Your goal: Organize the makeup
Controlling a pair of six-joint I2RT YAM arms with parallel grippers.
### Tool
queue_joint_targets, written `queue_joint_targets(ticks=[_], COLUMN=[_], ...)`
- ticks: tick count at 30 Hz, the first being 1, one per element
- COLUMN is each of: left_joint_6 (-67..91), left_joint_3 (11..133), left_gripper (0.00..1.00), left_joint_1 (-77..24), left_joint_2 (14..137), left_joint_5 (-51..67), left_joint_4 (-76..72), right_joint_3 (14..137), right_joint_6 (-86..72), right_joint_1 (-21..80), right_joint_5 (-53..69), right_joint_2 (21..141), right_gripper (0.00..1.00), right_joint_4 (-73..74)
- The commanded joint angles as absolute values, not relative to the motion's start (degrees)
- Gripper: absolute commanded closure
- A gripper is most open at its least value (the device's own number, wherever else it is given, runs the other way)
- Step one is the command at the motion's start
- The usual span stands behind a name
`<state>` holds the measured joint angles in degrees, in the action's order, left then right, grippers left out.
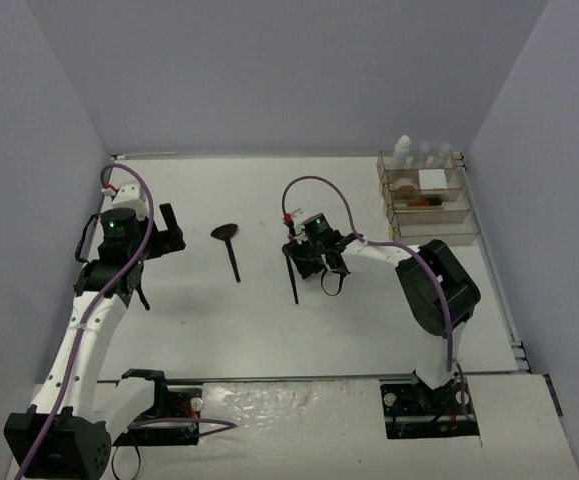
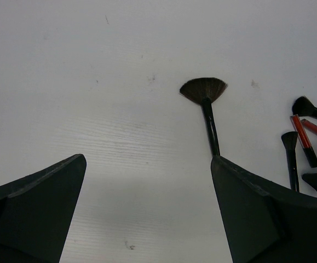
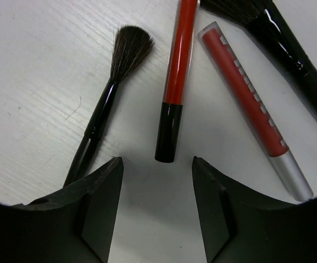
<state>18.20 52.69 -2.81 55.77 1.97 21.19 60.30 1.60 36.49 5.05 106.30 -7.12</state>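
A black fan brush (image 1: 227, 240) (image 2: 205, 98) lies alone on the white table, just right of my left gripper (image 1: 172, 232) (image 2: 147, 159), which is wide open and holds nothing. My right gripper (image 1: 314, 268) (image 3: 157, 164) hovers low over a cluster of makeup, open with nothing between its fingers. The black cap end of a red pencil (image 3: 172, 82) lies just beyond its fingertips. A small black brush (image 3: 109, 93) lies to the left of the pencil, and a red tube with a silver cap (image 3: 251, 104) and a thick black brush (image 3: 295, 49) to the right.
The clear tiered organizer (image 1: 424, 205) stands at the back right by the wall, with clear white-capped bottles (image 1: 403, 150) along its rear and a white pad (image 1: 431, 180) inside. A long thin brush (image 1: 294, 280) lies just left of the right gripper.
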Motion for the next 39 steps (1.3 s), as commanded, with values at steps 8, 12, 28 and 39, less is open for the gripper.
queue_joint_targets(ticks=[8,12,28,39], left_joint_6=[17.84,17.75,17.93,18.11], left_joint_3=[54.49,54.49,54.4,54.49], left_gripper=[0.03,0.03,0.03,0.03], left_joint_1=[-2.37,-2.37,-2.37,-2.37], left_joint_2=[55.28,55.36,55.37,55.0], left_joint_5=[1.47,1.4,1.75,2.11], left_joint_4=[18.98,19.07,18.9,18.92], right_joint_3=[65.1,67.13,72.62,66.66], right_joint_6=[3.22,2.52,-15.24,-42.21], right_joint_1=[36.86,37.38,29.05,1.25], right_joint_5=[2.45,2.47,-9.49,-14.08], right_joint_2=[112.06,113.11,96.62,94.65], right_gripper=[0.7,0.86,1.0,1.0], right_joint_4=[-9.55,-9.57,-11.59,-14.83])
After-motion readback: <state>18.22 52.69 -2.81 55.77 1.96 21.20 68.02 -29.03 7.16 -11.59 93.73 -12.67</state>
